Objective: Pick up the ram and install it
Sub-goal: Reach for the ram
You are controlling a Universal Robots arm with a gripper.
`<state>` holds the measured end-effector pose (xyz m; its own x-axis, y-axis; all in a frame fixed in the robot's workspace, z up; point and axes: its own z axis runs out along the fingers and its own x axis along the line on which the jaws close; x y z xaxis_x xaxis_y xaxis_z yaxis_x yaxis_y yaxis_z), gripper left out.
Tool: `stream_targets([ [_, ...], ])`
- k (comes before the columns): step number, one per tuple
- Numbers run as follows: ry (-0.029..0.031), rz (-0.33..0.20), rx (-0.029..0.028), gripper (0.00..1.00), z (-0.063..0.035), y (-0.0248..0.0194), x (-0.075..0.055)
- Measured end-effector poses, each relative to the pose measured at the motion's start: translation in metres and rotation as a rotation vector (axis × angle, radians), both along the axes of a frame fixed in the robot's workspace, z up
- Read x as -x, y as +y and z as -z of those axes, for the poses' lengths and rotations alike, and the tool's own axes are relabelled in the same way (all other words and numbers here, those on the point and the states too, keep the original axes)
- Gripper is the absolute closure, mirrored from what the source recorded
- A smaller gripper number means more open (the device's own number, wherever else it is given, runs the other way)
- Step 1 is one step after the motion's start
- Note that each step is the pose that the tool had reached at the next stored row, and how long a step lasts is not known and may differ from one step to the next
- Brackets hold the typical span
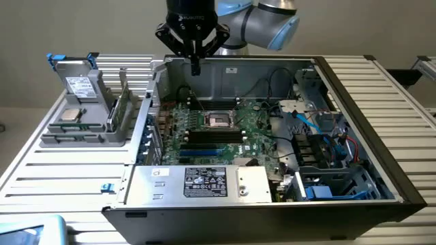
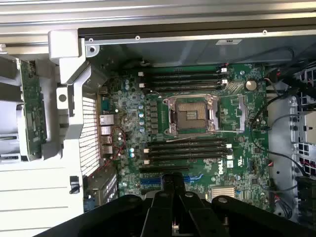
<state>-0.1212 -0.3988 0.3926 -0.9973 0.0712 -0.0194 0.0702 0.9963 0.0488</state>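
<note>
Clenched black gripper (image 2: 173, 178) fingers, grasping nothing, hung over the motherboard (image 2: 237, 158) inside the open computer case (image 1: 252, 76). The ram (image 2: 32, 106), a long thin green board with small dark chips, stood on edge in the grey tray (image 1: 75, 140) just outside the case wall. From the wrist, rows of black slots (image 2: 185, 148) flanked the socket (image 2: 192, 114); the exterior view added a labelled grey drive (image 1: 83, 87) in that tray.
</note>
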Motion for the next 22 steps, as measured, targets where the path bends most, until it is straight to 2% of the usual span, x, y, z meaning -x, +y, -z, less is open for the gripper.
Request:
stream_targets([
  [10,-0.0002,0.000,0.0001,0.89,-0.0001,0.0000,0.001],
  [22,-0.0015,0.000,0.0000,0.89,0.0000,0.0001,0.054],
])
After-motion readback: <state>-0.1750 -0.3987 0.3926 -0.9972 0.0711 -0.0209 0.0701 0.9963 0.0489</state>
